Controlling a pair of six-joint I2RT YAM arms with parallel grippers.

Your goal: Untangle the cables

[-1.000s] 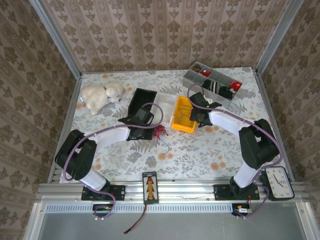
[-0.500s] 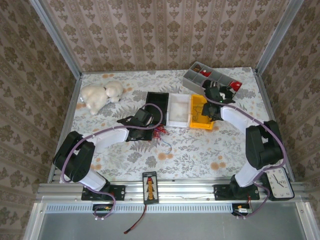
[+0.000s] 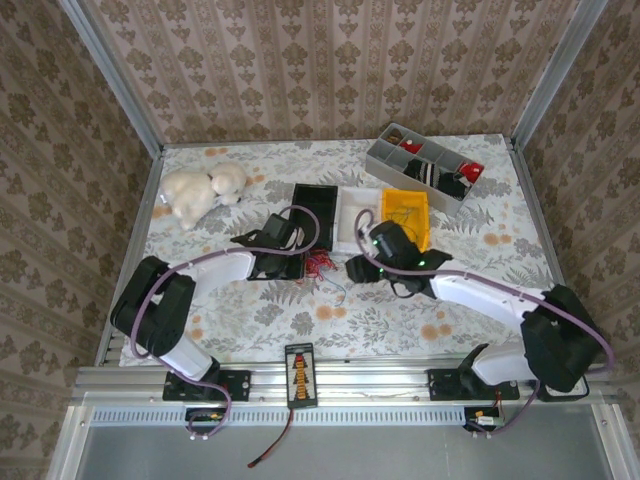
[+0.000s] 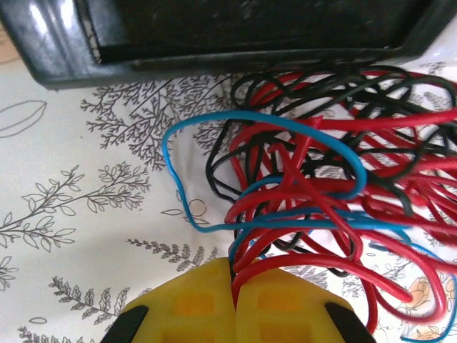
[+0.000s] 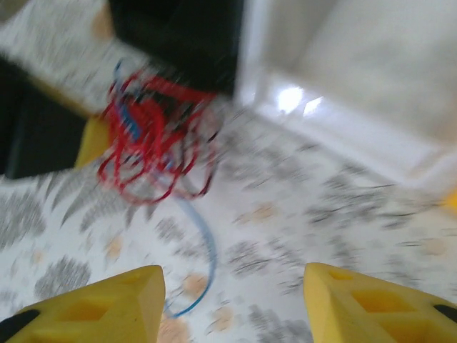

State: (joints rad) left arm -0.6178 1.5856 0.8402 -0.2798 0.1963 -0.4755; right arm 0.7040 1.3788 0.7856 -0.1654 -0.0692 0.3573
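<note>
My left gripper (image 4: 234, 309) is pinched closed on the cables (image 4: 314, 182). My right gripper (image 5: 232, 300) gapes wide, empty, near them.

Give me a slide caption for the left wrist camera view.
Left gripper closed on strands of the red, blue and black cables, tangled on the floral tablecloth beside a black tray.

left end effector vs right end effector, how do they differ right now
The left end effector is shut, pinching red strands of the cables; the right end effector is open and empty. The left one sits at the tangle; the right one hangs short of it. Both have yellow fingers and face the cables.
</note>
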